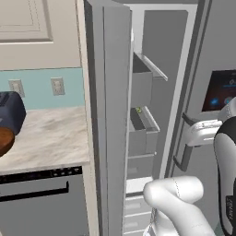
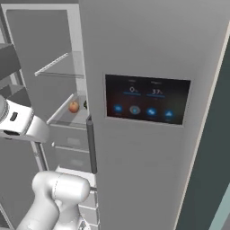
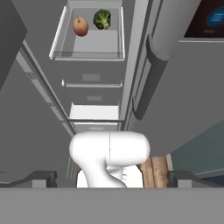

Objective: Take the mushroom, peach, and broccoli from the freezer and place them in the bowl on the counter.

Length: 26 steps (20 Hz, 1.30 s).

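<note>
The freezer (image 1: pixel 159 69) stands open, its white inside and clear shelves showing. On one clear shelf (image 3: pixel 87 46) the orange-red peach (image 3: pixel 80 26) and the dark green broccoli (image 3: pixel 102 19) lie side by side. The peach (image 2: pixel 73 106) sits on that same shelf, well back from my hand. The mushroom is out of view. My gripper (image 3: pixel 111 178) is open with nothing between its fingertips (image 3: pixel 41 177), well short of the shelf. The reddish-brown bowl (image 1: pixel 2 140) sits at the far left of the beige counter (image 1: pixel 50 133).
A dark blue toaster (image 1: pixel 10 113) stands behind the bowl. The open freezer door (image 1: pixel 108 115) with grey bins (image 1: pixel 143 133) stands between counter and freezer. The wider door with a dark dispenser panel (image 2: pixel 146 99) and its handle (image 2: pixel 91 146) is at the right. My white arm (image 1: pixel 177 198) rises below.
</note>
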Tool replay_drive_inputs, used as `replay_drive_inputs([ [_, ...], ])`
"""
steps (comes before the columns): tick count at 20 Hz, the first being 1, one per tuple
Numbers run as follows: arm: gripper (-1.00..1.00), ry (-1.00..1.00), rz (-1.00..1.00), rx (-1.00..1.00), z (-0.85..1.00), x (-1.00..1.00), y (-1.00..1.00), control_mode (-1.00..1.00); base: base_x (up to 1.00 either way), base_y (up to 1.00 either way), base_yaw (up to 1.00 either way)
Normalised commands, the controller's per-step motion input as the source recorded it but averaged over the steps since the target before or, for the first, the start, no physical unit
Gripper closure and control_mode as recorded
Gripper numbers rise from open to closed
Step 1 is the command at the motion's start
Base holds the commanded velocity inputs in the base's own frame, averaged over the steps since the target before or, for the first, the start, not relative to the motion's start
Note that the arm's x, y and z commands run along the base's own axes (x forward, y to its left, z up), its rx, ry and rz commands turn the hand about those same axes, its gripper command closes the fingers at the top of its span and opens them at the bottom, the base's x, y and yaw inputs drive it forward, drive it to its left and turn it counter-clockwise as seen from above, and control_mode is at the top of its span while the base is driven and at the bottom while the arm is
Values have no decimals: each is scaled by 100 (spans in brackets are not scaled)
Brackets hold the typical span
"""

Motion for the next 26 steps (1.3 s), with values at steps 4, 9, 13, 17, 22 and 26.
replay_drive_inputs([
  [4, -100, 0, 0, 0, 0, 0, 0, 100, 20, 31, -14],
  [9, -100, 0, 0, 0, 0, 0, 0, 100, 24, 26, -13],
  [13, -100, 0, 0, 0, 0, 0, 0, 100, 30, 30, -10],
  [17, -100, 0, 0, 0, 0, 0, 0, 100, 37, 40, -2],
  [22, -100, 0, 0, 0, 0, 0, 0, 100, 56, 24, 0],
  [26, -100, 0, 0, 0, 0, 0, 0, 100, 65, 16, 0],
])
